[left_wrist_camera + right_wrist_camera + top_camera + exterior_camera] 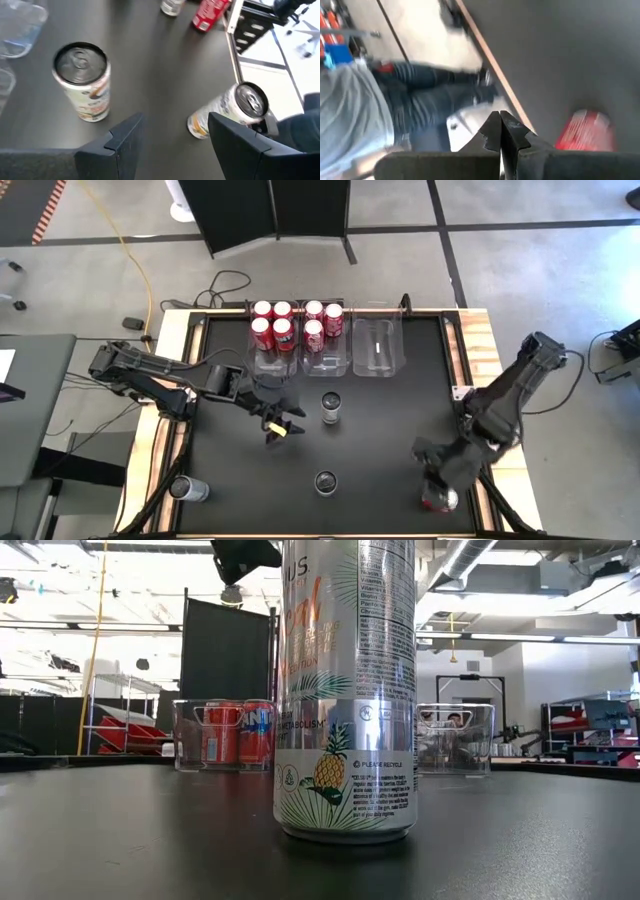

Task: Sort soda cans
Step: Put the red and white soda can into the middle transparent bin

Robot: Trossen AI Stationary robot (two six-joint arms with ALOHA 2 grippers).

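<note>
1. My left gripper (pixel 172 137) has its fingers (pixel 125 137) apart, holding nothing, just beside a silver can (pixel 331 407) mid-tabletop (pixel 400 410).
2. My right gripper's (pixel 500 131) fingers look pressed together, above a red can (pixel 438 498), blurred, near the tabletop's front right edge.
3. Seven red cans (pixel 272 322) stand in the clear bins (pixel 376 347).
</note>
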